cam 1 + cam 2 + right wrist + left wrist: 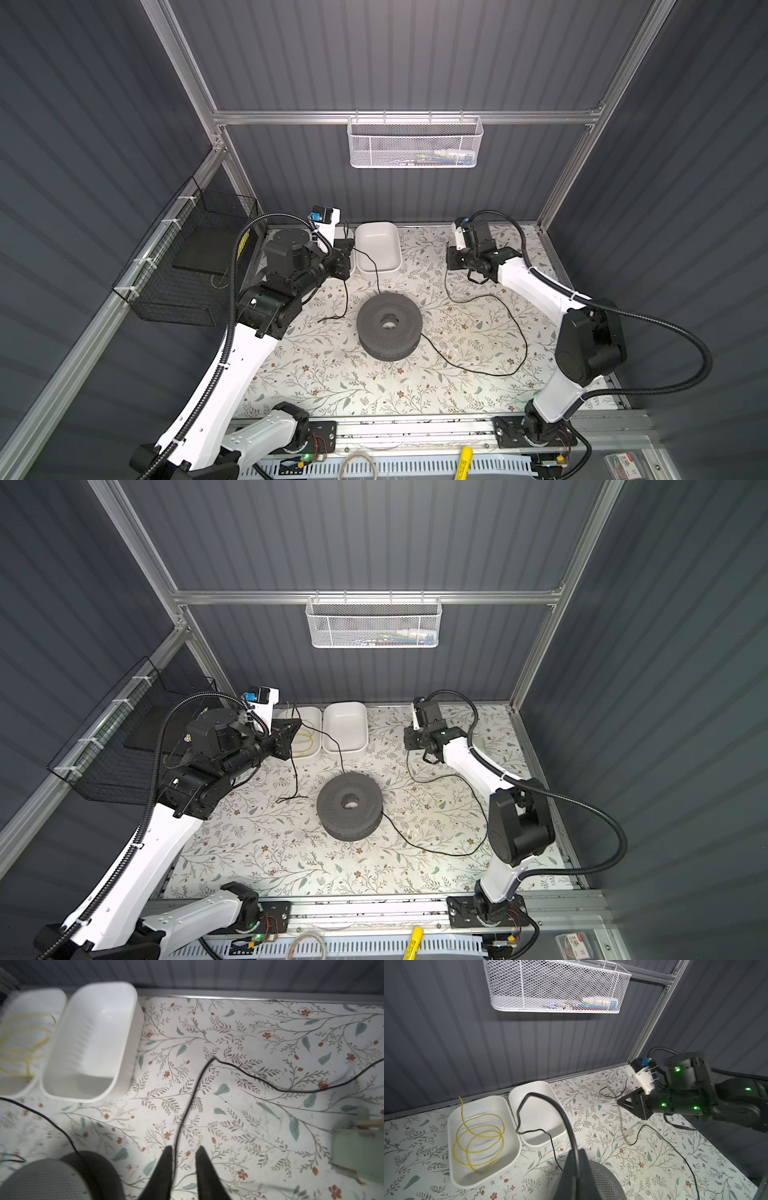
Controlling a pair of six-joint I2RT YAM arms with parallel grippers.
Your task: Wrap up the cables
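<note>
My left end effector [574, 1157] is clamped shut on the cable [566, 1124], up off the bench [332, 382], beyond and left of the spool [374, 328]. Two strands fall from that grip. One runs toward the spool and meets its far edge. The other drops to the bench, and its free end lies left of the spool, bent away from it.

On the spool's right the cable leaves the near side of the rim and sweeps out in one wide, flat loop. The loop's long axis runs from near-right of the spool back toward the far wall. From there the cable climbs to my right end effector [185, 1149], which hovers beyond and right of the spool. Its fingers stand partly apart. The cable passes through the gap close along one finger, and I cannot see it pinched.

The right wrist view shows that gap. The left wrist view shows a yellow wire [481, 1136] coiled in a white bin [477, 1103], which my left arm [291, 266] hides in a top view. A second white bin [384, 239] sits beside it. Both stand against the back wall beyond the spool.

On the spool's near side the bench lies open up to the front rail [415, 428]. The loop's outer bend lies near my right arm's elbow [590, 345], toward the bench's right edge.
</note>
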